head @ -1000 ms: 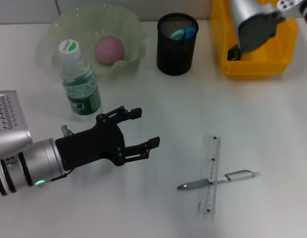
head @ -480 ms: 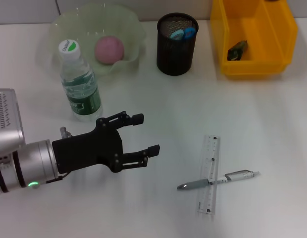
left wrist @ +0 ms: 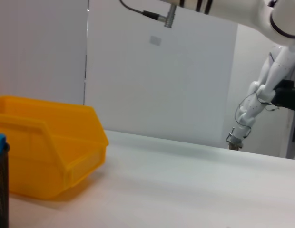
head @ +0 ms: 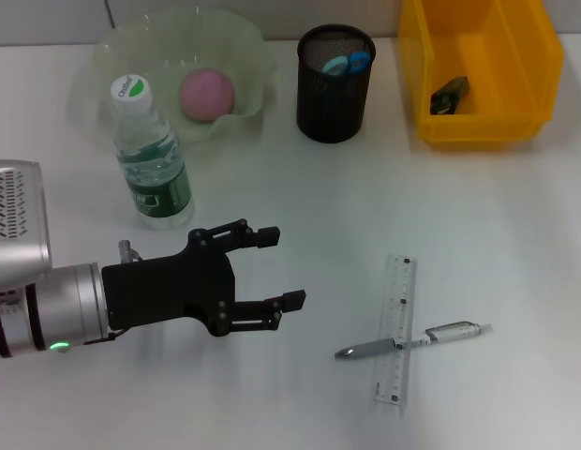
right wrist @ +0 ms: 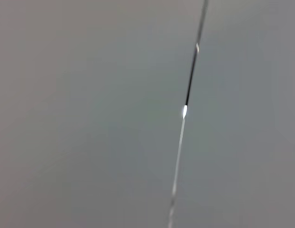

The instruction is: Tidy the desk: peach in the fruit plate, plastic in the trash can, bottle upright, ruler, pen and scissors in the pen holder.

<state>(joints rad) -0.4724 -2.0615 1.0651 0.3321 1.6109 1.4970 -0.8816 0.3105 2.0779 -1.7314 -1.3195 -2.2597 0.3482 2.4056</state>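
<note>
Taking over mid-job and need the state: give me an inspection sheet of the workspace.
Surface: white desk, no spills seen.
Job's things: peach in fruit plate; bottle upright; dark plastic piece in yellow trash can; blue-handled scissors in pen holder; pen lies across ruler on the desk.
Clutter: nothing seen.
Grippers: left gripper open, empty, left of the ruler; right gripper not in view.
Cables: one plugged into my own arm.
Surroundings: another robot arm beyond the desk.
</note>
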